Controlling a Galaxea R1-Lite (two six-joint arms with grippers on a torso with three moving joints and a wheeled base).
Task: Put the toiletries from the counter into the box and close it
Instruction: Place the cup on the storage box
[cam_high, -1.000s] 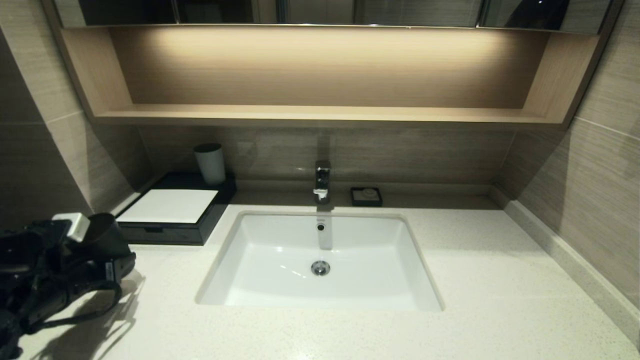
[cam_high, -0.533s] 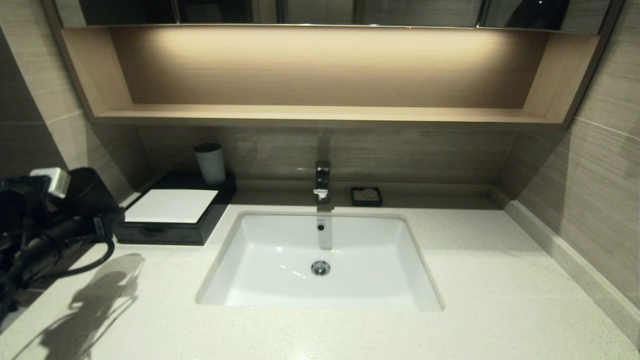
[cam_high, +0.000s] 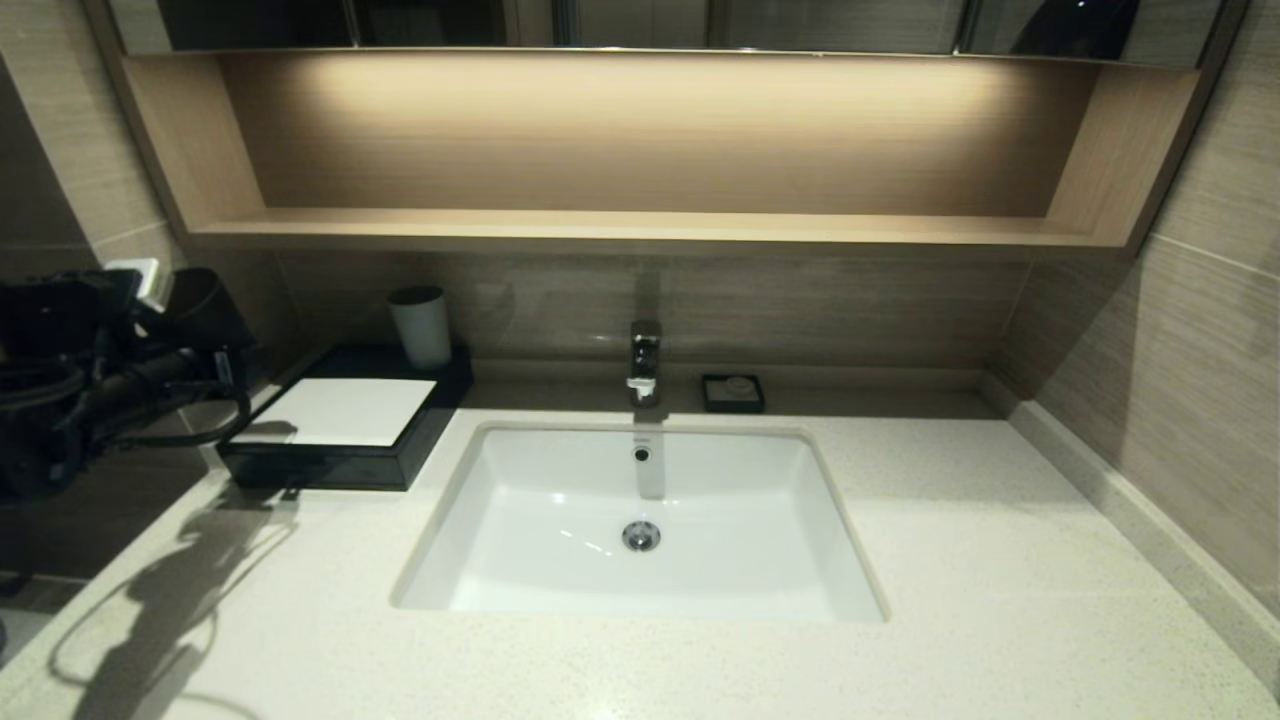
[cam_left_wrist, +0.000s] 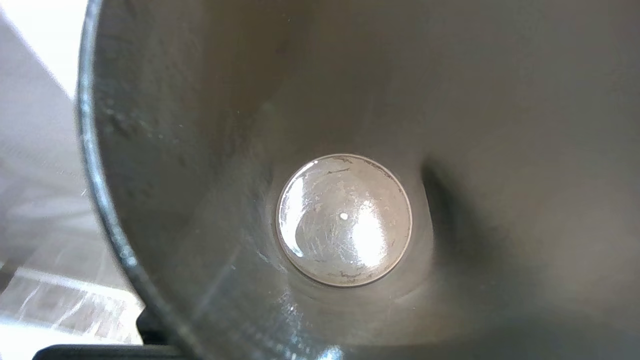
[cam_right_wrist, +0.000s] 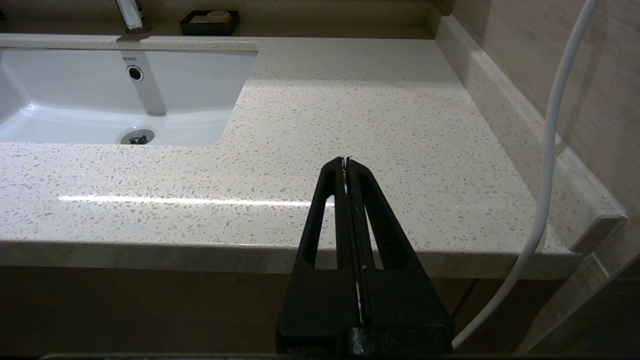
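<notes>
The toiletries are out of view. The black box (cam_high: 330, 466) with a white sheet top sits at the back left of the speckled counter (cam_high: 1000, 560), its front drawer pushed in. My left gripper (cam_high: 185, 322) hangs in the air left of the box, shut on a dark cup (cam_high: 205, 303). The left wrist view looks straight into that cup (cam_left_wrist: 200, 150), down to its shiny round bottom, and the cup hides the fingers. My right gripper (cam_right_wrist: 346, 161) is shut and empty, well above the counter's front edge (cam_right_wrist: 150, 250) to the right of the basin.
A white basin (cam_high: 500, 560) is sunk in the middle of the counter, with a chrome tap (cam_high: 645, 360) behind it and a small black soap dish (cam_high: 733, 393) to the tap's right. A pale cup (cam_high: 420, 325) stands on the box's back end. A wooden shelf (cam_high: 640, 230) overhangs the back wall.
My left arm has risen with the dark cup, from low over the counter's front left to the height of the box's far end. Its shadow now reaches the box.
</notes>
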